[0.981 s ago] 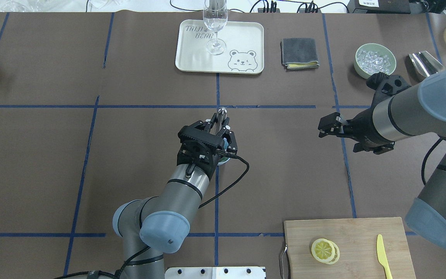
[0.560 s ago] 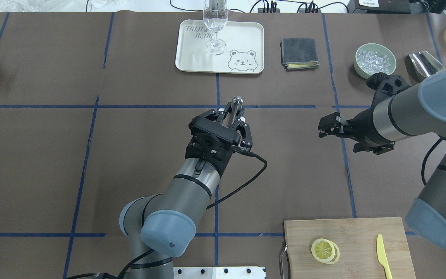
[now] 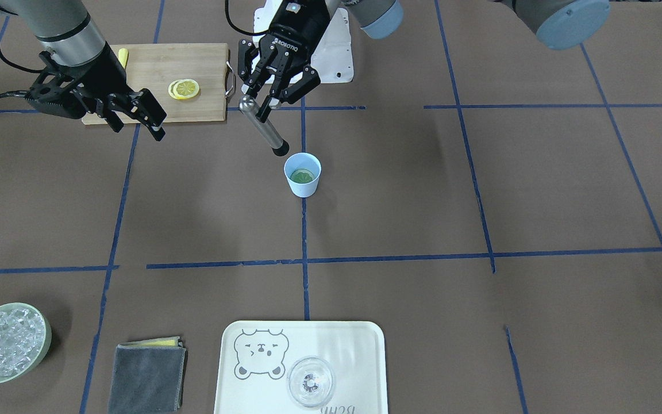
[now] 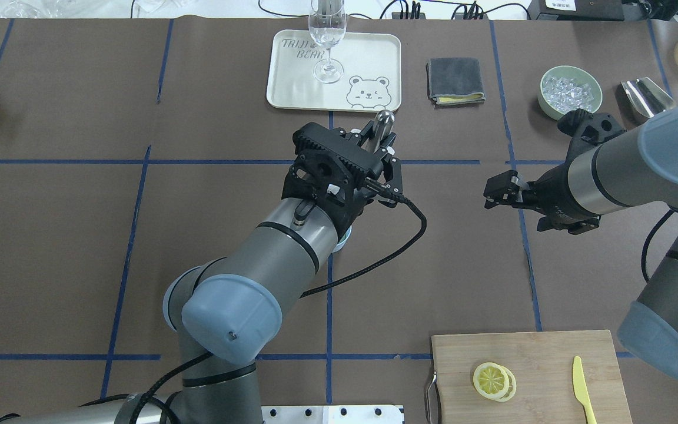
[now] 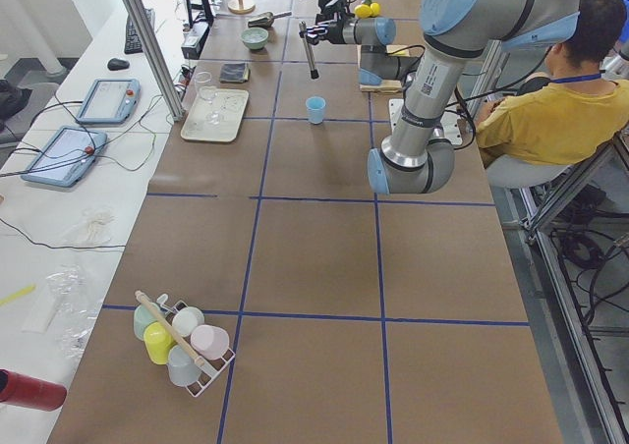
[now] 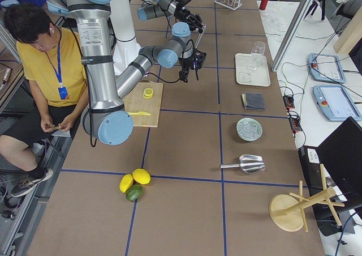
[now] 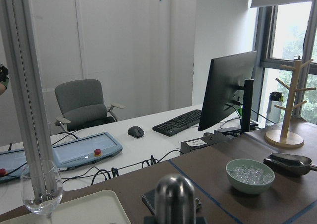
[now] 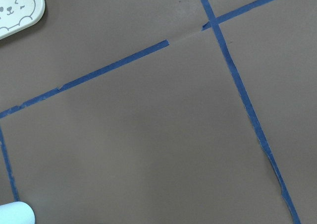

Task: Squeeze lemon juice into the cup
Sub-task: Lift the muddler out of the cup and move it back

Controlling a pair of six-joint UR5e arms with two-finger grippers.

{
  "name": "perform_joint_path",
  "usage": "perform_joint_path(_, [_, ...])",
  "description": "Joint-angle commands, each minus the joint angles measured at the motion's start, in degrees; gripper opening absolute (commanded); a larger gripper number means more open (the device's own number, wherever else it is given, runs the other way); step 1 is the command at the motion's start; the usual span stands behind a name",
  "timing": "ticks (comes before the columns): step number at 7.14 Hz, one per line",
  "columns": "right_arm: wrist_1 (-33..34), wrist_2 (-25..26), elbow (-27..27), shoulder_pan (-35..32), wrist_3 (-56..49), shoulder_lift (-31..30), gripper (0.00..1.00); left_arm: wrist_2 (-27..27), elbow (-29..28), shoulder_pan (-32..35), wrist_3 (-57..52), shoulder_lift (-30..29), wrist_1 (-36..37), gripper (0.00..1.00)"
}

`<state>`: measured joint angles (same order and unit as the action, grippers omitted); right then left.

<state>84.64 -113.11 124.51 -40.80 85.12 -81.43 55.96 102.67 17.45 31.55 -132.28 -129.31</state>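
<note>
Lemon (image 3: pixel 302 175): flat at the bottom of the blue cup (image 3: pixel 303 190), in the middle of the table. Just above, left gripper (image 3: pixel 270 98) shut tight on a metal stick (image 3: pixel 262 125), tilted, black tip out of the cup and close beside the rim. Further right, right gripper (image 4: pixel 492 194) wide open, holding nothing, well apart from the cup. Near right, two more slices (image 4: pixel 494 381) on the wooden board (image 4: pixel 551 353). Could tip the light cup over and spill the juice if the slanted tip catches the rim coming down; no hand on the cup to steady it.
</note>
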Motion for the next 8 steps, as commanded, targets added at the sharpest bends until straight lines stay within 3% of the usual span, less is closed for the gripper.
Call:
perform_joint_path(1, [0.0, -0.1, 0.3, -0.1, 0.0, 0.0, 1.0, 23.5, 5.3, 9.3, 5.2, 1.1, 19.2, 0.0])
perform_joint_path(2, [0.0, -0.2, 0.6, -0.1, 0.0, 0.0, 1.0, 33.8, 7.9, 15.5, 8.1, 3.0, 24.5, 0.0])
perform_joint_path(4, [0.1, -0.2, 1.8, -0.4, 0.1, -0.7, 1.0, 51.7, 9.2, 24.9, 13.9, 11.2, 28.5, 0.0])
perform_joint_path(5, [0.1, -0.2, 2.8, -0.3, 0.1, -1.9, 1.0, 56.7, 11.0, 27.3, 19.1, 13.9, 35.8, 0.0])
perform_joint_path(7, [0.1, -0.2, 3.2, -0.3, 0.3, -2.3, 1.0, 56.7, 8.6, 27.4, 22.8, 19.7, 38.3, 0.0])
perform_joint_path(8, [0.1, -0.2, 3.2, -0.3, 0.3, -2.6, 1.0, 56.7, 3.9, 27.7, 22.6, 20.7, 38.3, 0.0])
